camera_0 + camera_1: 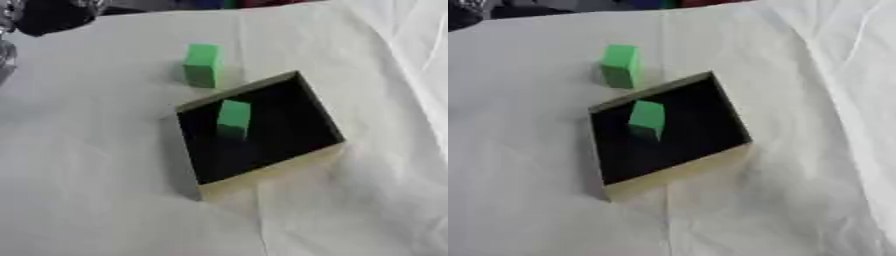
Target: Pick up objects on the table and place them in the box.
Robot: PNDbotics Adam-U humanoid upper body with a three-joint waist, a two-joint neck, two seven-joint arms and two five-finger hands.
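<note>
A green block (202, 65) stands upright on the white cloth (87, 175), just beyond the far rim of the box (254, 176) and near the box's far left corner, apart from the wall. A second green block (234, 119) already stands inside the box, upright on the black floor toward the far left side. The only trace of the robot is a dark shape with silvery parts at the upper left corner (35, 17), probably the left arm; no fingers show, so I cannot tell how that hand is set, and the right hand is out of sight. The outer block lies down and right of that shape, with bare cloth between
</note>
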